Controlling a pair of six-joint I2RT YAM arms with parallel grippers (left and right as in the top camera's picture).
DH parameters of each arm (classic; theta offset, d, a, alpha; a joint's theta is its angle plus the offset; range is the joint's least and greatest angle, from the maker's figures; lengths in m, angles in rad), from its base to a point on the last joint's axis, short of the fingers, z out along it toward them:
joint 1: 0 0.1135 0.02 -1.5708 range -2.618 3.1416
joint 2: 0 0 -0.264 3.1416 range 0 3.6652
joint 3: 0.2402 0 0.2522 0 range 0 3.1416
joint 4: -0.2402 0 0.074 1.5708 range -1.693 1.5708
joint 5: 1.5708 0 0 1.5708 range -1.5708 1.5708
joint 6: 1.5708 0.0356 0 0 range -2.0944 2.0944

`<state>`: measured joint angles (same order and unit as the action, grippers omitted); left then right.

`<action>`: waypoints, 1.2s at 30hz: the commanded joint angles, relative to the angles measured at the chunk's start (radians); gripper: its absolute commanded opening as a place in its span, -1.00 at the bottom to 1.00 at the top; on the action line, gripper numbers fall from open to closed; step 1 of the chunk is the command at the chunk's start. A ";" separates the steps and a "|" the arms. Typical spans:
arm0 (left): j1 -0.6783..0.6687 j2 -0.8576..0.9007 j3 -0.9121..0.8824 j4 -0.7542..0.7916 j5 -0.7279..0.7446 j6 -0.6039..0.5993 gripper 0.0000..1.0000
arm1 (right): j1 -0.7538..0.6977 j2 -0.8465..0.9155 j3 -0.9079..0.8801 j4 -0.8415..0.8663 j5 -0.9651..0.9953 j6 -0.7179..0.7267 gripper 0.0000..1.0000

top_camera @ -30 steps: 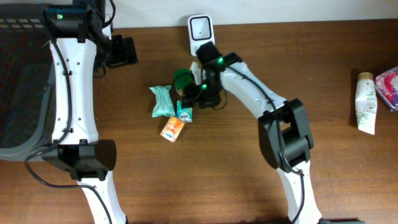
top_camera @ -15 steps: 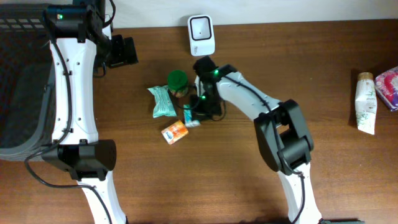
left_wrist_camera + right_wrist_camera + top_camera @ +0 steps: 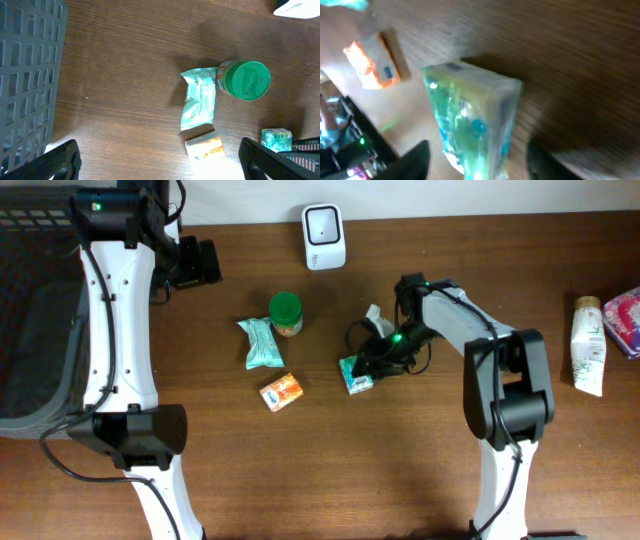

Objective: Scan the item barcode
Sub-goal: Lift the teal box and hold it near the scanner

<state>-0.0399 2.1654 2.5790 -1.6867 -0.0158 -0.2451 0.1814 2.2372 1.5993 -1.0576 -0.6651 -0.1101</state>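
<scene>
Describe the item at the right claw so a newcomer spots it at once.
From the white scanner at the back edge of the table, come forward to the right claw. A small teal packet lies at its tip. Unlike the orange packet, pale green pouch and green-lidded jar nearby, it is a shiny teal packet.

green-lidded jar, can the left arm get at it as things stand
Probably yes: the left arm has its jaws open, nothing covers the green-lidded jar, the teal packet crowds only one side, and the right arm is at the small packet.
</scene>
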 commanded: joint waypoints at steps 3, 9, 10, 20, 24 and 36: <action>-0.003 -0.017 0.006 -0.002 -0.007 0.012 0.98 | -0.018 0.002 0.100 -0.077 0.117 0.086 0.21; -0.003 -0.017 0.006 -0.002 -0.007 0.012 0.98 | 0.027 0.011 0.090 -0.054 0.117 0.093 -0.19; -0.003 -0.017 0.006 -0.002 -0.007 0.012 0.98 | 0.046 0.011 0.082 -0.037 0.117 0.093 -0.19; -0.003 -0.017 0.006 -0.002 -0.007 0.012 0.98 | 0.104 0.010 0.057 0.029 0.026 0.178 -0.92; -0.006 -0.017 0.006 -0.002 -0.007 0.012 0.98 | 0.017 0.008 0.204 0.026 -0.276 0.158 -0.92; -0.006 -0.017 0.006 -0.002 -0.007 0.012 0.98 | -0.228 0.008 0.287 0.191 -0.887 0.233 -0.92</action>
<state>-0.0399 2.1654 2.5790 -1.6871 -0.0158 -0.2451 -0.0425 2.2471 1.8664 -0.9356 -1.4963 -0.0067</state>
